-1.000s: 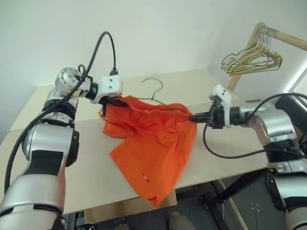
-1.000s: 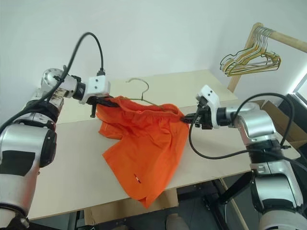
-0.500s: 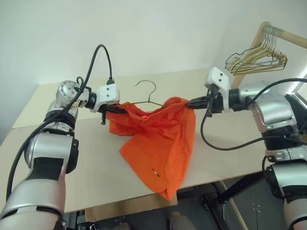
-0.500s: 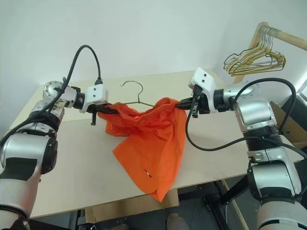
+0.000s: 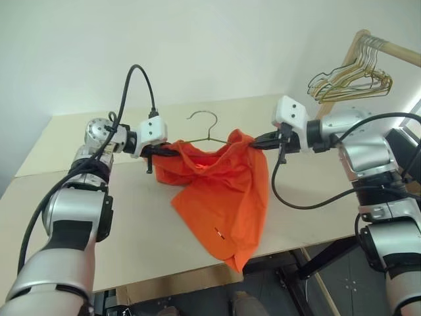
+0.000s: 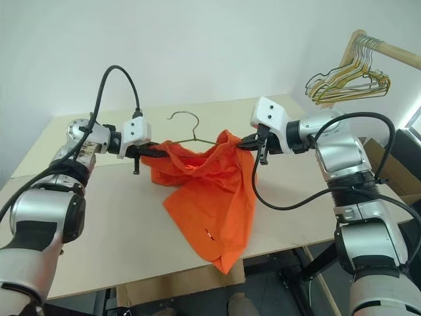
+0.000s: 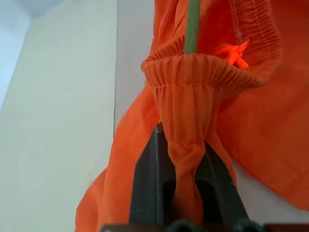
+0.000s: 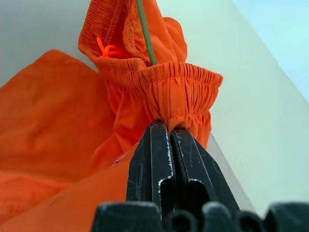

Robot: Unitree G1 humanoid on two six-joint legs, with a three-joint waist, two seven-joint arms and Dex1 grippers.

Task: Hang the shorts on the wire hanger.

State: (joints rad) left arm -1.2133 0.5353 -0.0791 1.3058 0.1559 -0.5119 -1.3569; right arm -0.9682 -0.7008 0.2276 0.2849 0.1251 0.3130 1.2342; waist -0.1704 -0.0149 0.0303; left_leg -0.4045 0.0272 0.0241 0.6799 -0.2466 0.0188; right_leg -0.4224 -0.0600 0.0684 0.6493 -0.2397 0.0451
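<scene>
The bright orange shorts (image 5: 223, 191) hang by their waistband between my two grippers above the table, and one leg droops past the front edge. My left gripper (image 5: 170, 150) is shut on one bunched end of the waistband (image 7: 193, 72). My right gripper (image 5: 255, 141) is shut on the other end (image 8: 164, 87). The wire hanger (image 5: 204, 122) sits inside the waistband with its curled hook pointing up. Its thin green wire (image 7: 192, 26) runs into the waistband opening, as the right wrist view shows too (image 8: 145, 34).
The beige table (image 5: 120, 221) spreads under both arms, its front edge near me. A wooden rail (image 5: 385, 46) at the far right carries a bunch of gold and cream hangers (image 5: 352, 79). A cardboard box (image 6: 388, 164) stands beyond the right arm.
My right gripper rose, rolled and moved left with its end of the waistband. The left gripper sank slightly. The waistband has gone slack and bunched between them.
</scene>
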